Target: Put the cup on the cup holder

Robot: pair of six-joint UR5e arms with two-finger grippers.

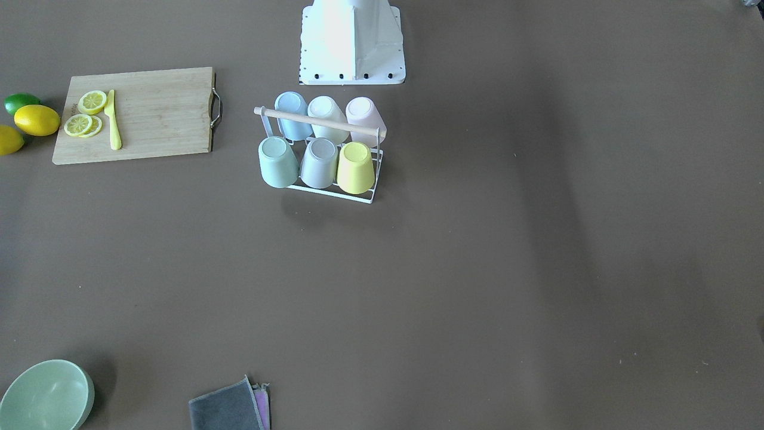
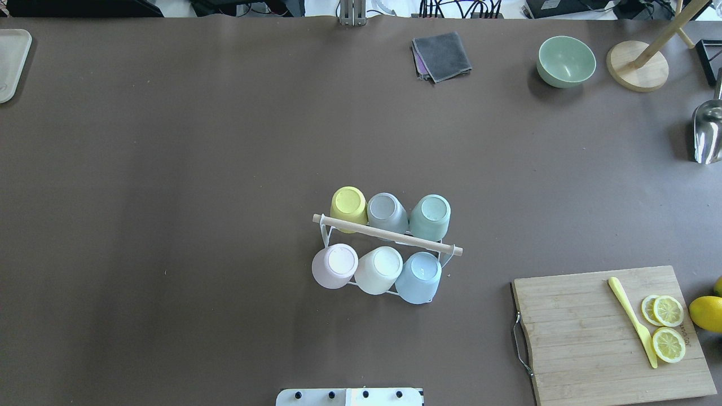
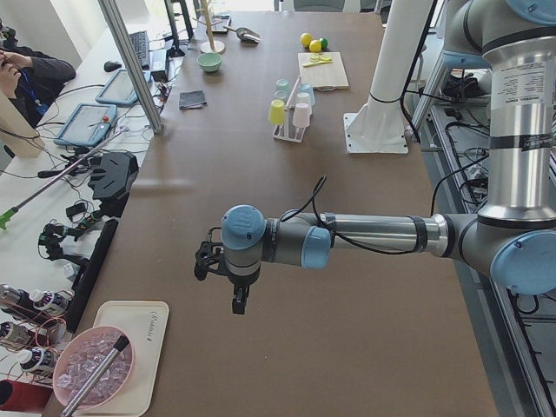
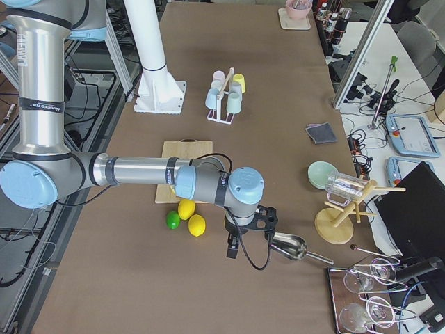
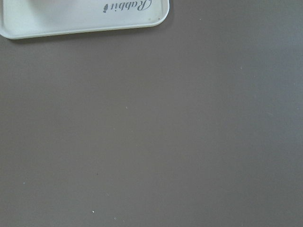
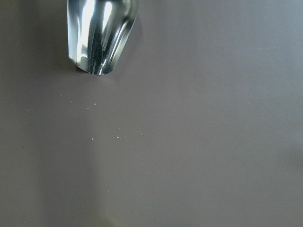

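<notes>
White wire cup holder (image 2: 387, 234) with wooden rod handle at table (image 2: 169, 169) centre, rod lying left-right, 6 upturned pastel cups (image 2: 348, 204) on prongs. Far off at opposite table ends: left claw (image 3: 236, 302), right claw (image 4: 231, 250); spread or pressed, cannot tell; neither clearly nearer.

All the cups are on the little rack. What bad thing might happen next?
1. The cup holder is thin wire, and all six of its places look full. Its cups, like the pink cup, sit tilted. A bump to the wooden handle might shake one off.
2. The right hand hangs close to the metal scoop and the lemons. A careless swing might knock them.
</notes>
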